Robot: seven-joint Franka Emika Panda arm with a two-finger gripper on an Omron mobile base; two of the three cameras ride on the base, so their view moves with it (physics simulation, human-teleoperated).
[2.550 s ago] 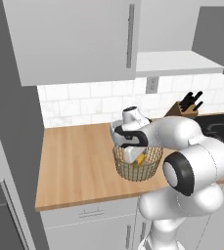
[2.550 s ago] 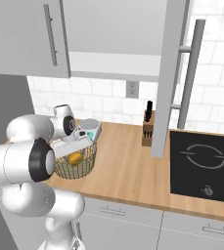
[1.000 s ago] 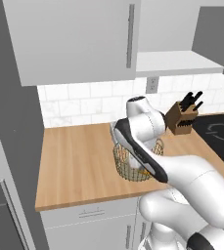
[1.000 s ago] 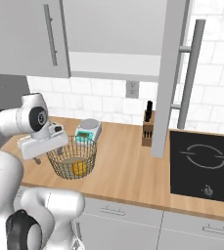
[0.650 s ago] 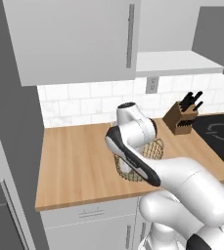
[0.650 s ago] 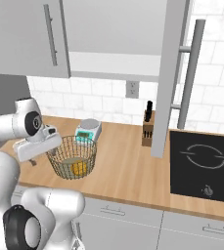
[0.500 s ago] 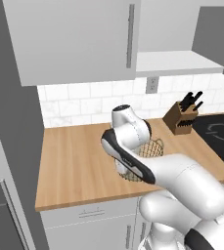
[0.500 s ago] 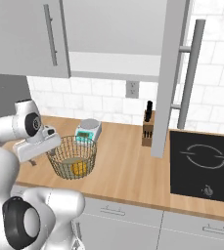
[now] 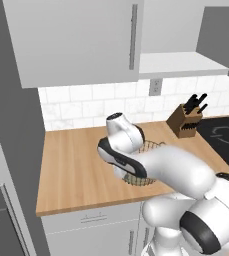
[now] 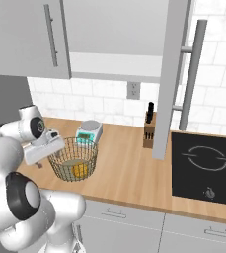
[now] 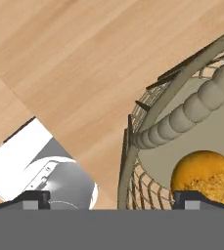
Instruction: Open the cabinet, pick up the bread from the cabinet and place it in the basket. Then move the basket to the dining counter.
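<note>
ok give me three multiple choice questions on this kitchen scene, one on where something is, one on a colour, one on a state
1. Where is the bread?
A. on the cabinet shelf
B. inside the basket
C. on the cooktop

2. What colour is the display of the kitchen scale behind the basket?
A. red
B. teal
C. black

3. How does the gripper stand?
A. open, one fingertip on each side of the basket rim
B. shut on the bread
C. shut on a knife

Answers: 1 B, the orange lump lies on the basket's bottom in the right base view and hand view. 2 B, the scale's display shows teal in the right base view. 3 A, the hand view shows the tips wide apart with the rim between them.
</note>
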